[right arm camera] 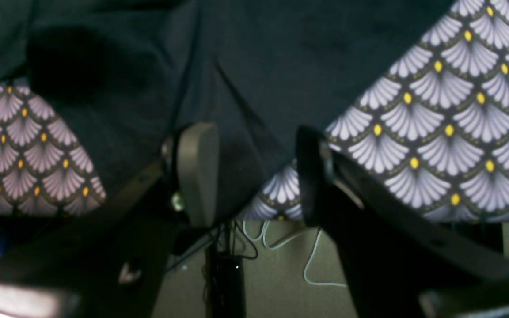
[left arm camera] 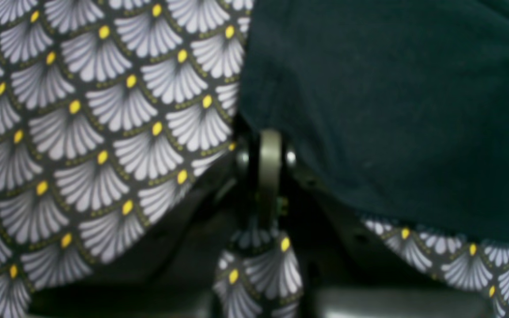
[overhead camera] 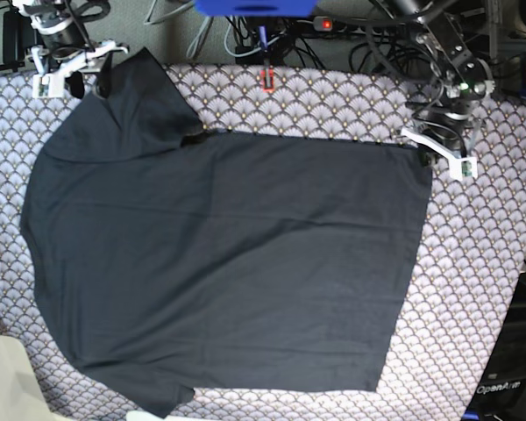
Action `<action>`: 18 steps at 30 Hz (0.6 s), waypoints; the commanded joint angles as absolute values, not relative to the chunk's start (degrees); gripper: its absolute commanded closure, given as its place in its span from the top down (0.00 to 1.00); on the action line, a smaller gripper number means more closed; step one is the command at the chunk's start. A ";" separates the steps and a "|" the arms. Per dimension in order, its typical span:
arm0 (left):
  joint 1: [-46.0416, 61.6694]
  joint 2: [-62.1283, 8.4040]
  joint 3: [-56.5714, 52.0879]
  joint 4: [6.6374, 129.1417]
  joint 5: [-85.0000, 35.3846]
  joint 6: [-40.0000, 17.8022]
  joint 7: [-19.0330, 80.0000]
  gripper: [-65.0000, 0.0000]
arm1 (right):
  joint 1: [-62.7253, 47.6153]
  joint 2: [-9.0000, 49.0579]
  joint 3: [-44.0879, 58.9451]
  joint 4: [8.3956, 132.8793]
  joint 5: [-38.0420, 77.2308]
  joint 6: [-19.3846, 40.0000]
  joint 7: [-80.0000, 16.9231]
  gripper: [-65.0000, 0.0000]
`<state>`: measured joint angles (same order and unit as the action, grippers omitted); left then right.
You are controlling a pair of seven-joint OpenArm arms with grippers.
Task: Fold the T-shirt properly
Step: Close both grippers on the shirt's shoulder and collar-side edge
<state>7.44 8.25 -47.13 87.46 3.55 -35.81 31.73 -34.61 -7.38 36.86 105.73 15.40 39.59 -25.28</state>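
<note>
The tablecloth (overhead camera: 491, 263) with grey fans and yellow dots covers the whole table. On it lies the T-shirt (overhead camera: 228, 263), dark and plain. It is spread out flat and takes up most of the cloth. No part of it is folded over yet, so I think the folding is only just starting. All the folds are still left to do.

The left gripper (overhead camera: 428, 158) sits at the far corner of the shirt's bottom hem. In the left wrist view its jaws are pressed together, right at the edge of the dark cloth. It hangs above that corner and holds no cloth.

The right gripper (right arm camera: 254, 172) is at the sleeve by the far edge of the table. Its jaws stand apart with the sleeve's edge between them, not squeezed yet.
</note>
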 commanded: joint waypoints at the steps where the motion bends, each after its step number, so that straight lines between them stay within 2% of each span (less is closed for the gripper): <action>1: 7.08 7.78 -47.08 88.31 3.12 -36.00 31.08 0.00 | -34.86 -7.25 37.14 106.68 16.31 40.00 -24.57 0.47; 13: 7.16 7.78 -47.16 88.40 3.12 -36.00 31.08 0.00 | -25.27 -8.04 44.70 102.11 16.48 40.00 -42.77 0.47; 18: 7.16 7.78 -47.08 88.66 3.12 -36.00 31.08 0.00 | -22.99 -8.04 47.43 100.79 16.40 40.00 -46.46 0.47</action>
<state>7.46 8.25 -47.13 87.48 3.57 -35.81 31.73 -22.61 -8.38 47.09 100.42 16.71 39.66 -45.91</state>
